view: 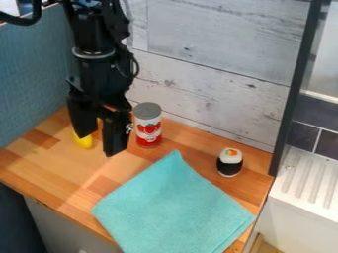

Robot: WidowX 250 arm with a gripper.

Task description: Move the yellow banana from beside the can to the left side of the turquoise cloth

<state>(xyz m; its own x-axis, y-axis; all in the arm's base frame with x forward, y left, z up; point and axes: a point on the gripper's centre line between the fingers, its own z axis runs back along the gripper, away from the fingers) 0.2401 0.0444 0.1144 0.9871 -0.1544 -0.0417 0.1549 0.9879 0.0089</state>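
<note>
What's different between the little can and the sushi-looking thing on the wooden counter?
The can is the taller of the two; the sushi piece is short and squat. The can is red and white with a grey top, while the sushi piece is white above and black below, with an orange and green patch on top. The can stands beside the black fingers; the sushi piece sits farther off, to the right. Both stand upright.

Black jointed robot arm, upper left of the frame: segmented housing, narrow grey band around the lower section. Thick black cable at the upper left corner; thin black looped cable along one side. Black pincer: two broad, blocky fingers, small pale marks on one.
</note>
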